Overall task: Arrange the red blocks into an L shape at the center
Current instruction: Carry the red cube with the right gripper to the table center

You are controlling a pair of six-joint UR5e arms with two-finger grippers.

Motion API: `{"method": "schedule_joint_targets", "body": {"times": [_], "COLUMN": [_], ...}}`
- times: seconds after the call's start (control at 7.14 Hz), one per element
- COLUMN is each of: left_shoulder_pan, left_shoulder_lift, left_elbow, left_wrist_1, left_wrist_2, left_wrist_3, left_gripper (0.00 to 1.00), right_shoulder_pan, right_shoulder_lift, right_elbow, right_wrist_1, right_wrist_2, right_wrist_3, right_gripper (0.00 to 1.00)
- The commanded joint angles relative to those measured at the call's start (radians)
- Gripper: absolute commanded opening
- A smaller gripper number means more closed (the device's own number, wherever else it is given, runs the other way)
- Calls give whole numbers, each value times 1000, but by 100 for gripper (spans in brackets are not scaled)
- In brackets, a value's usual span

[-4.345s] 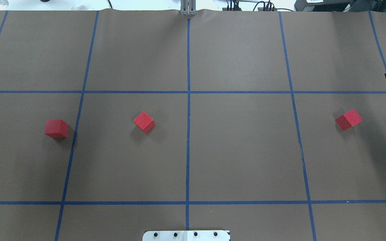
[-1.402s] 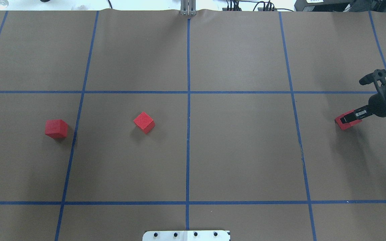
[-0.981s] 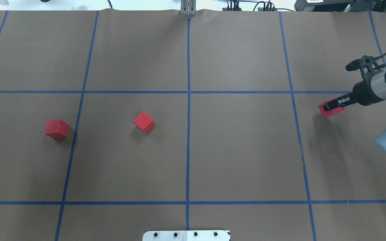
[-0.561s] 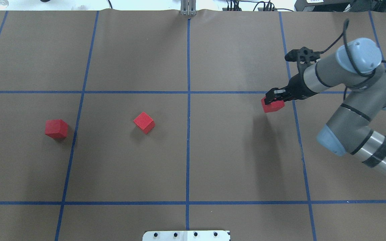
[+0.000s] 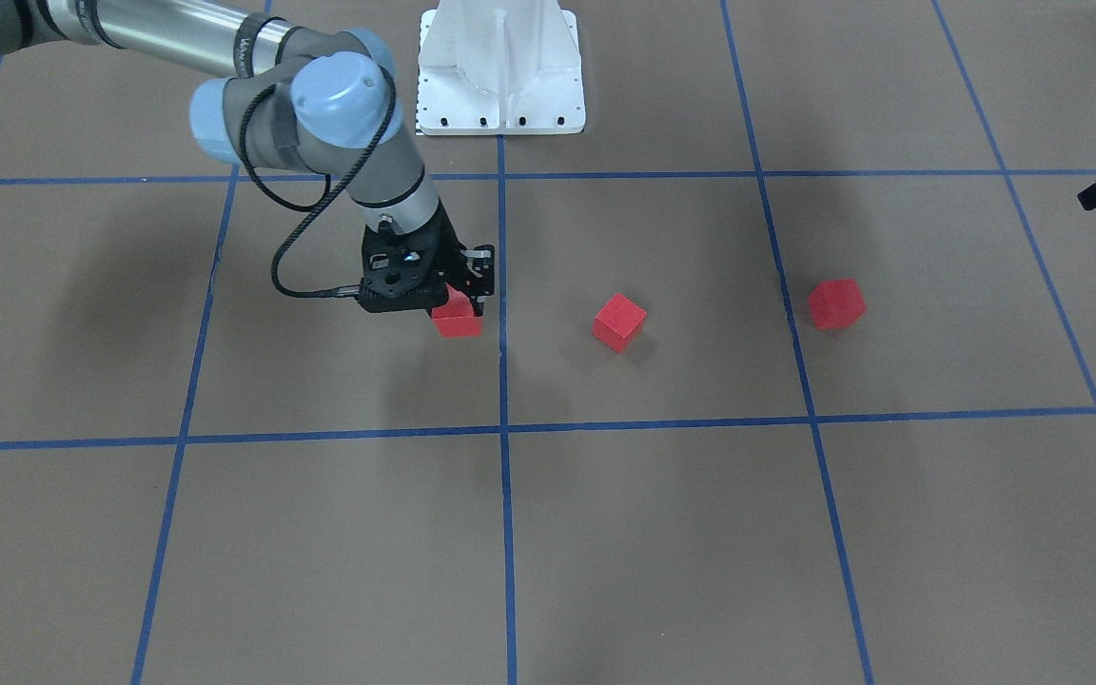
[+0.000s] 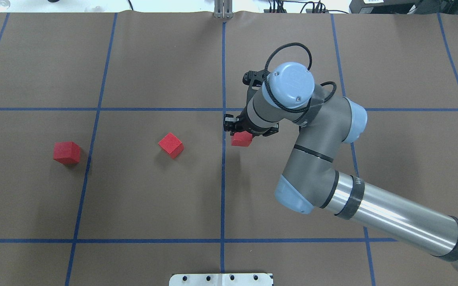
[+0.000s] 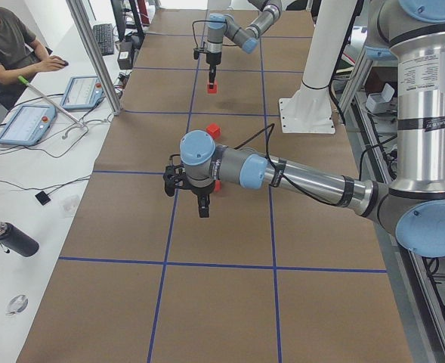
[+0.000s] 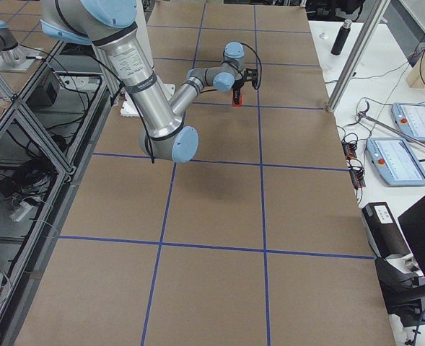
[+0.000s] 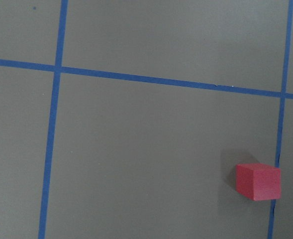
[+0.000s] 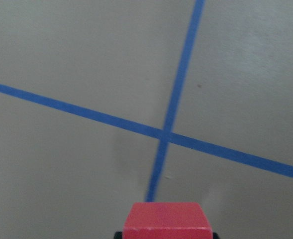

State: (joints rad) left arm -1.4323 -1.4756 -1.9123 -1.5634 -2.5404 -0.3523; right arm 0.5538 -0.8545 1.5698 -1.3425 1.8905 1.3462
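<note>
Overhead exterior view: over the desk (image 6: 153,59), just right of the centre line (image 6: 223,190), the right end effector (image 6: 241,135) is clamped on a red block (image 6: 241,140); the middle block (image 6: 171,145) and the far-left block (image 6: 66,153) lie loose to its left.

Red cube (image 6: 241,140) in right gripper (image 6: 239,134) beside the center line (image 6: 223,182); second cube (image 6: 171,145) and third cube (image 6: 66,153) leftward, well apart.

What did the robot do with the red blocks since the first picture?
The right end effector came in from the right edge, closed on the far-right small matte red cube and carried it leftward. It now holds the cube just right of the central blue tape line. The middle red cube and the leftmost red cube stayed where they were.
</note>
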Motion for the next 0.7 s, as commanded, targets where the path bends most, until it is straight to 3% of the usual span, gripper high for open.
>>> {"method": "schedule_joint_targets", "body": {"times": [0.0, 0.56], "left_shoulder_pan": [4, 4], "left_shoulder_lift": [0, 0], "left_elbow": [1, -1], "left_wrist_1": [-1, -1], "left_wrist_2": [-8, -8], "left_wrist_3": [-2, -2], "left_gripper": [100, 100], "right_shoulder_pan": [-61, -88], "right_shoulder_lift": [75, 61], "right_elbow": [-85, -93], "right_wrist_1": [-4, -10], "right_wrist_2": [-63, -87], "right_wrist_3": [90, 105], "right_gripper": [0, 0]}}
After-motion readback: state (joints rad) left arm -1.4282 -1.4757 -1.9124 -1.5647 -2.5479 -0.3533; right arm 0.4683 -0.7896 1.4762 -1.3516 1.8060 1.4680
